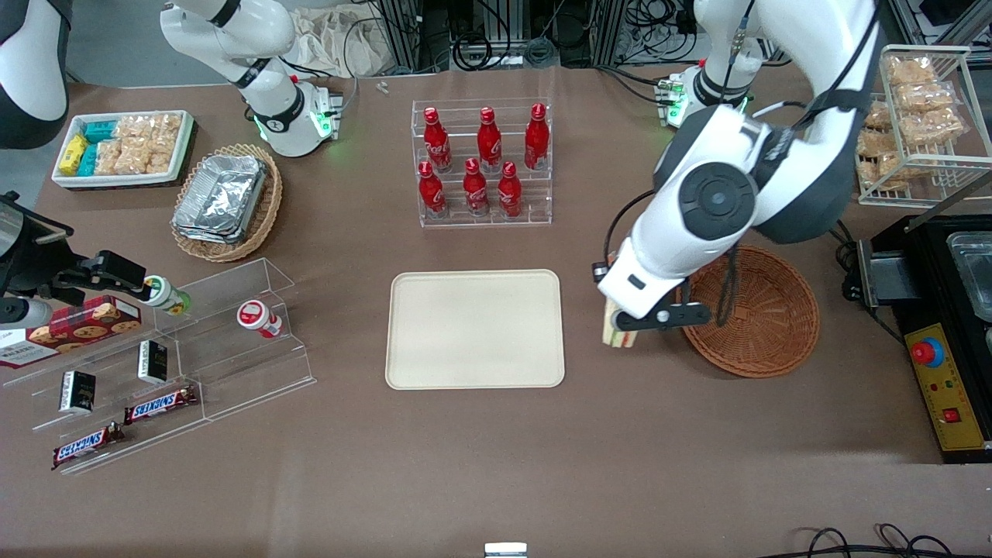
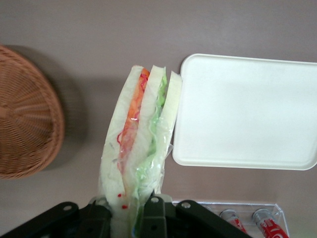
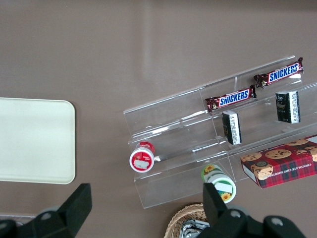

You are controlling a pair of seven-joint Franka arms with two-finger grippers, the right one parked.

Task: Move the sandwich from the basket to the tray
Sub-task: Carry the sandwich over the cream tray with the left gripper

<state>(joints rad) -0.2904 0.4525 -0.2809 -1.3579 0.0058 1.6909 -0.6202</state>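
Note:
My left gripper (image 1: pixel 620 324) hangs over the brown table between the basket and the tray, shut on the sandwich (image 1: pixel 616 332). In the left wrist view the sandwich (image 2: pixel 143 134) stands out from the gripper (image 2: pixel 128 208), a wrapped wedge of white bread with orange-red and green layers. Its tip reaches the corner of the cream tray (image 2: pixel 247 109). The reddish-brown wicker basket (image 2: pixel 25 114) lies beside it with nothing in it. In the front view the tray (image 1: pixel 474 329) is bare, and the arm hides part of the basket (image 1: pixel 767 325). The right wrist view shows one end of the tray (image 3: pixel 34 141).
A clear rack of red bottles (image 1: pixel 482 167) stands farther from the front camera than the tray. Toward the parked arm's end are an acrylic snack shelf (image 1: pixel 155 356), a tan basket of foil containers (image 1: pixel 225 201) and a white snack bin (image 1: pixel 124 147). A black machine (image 1: pixel 945 310) and a wire rack (image 1: pixel 922 116) flank the basket.

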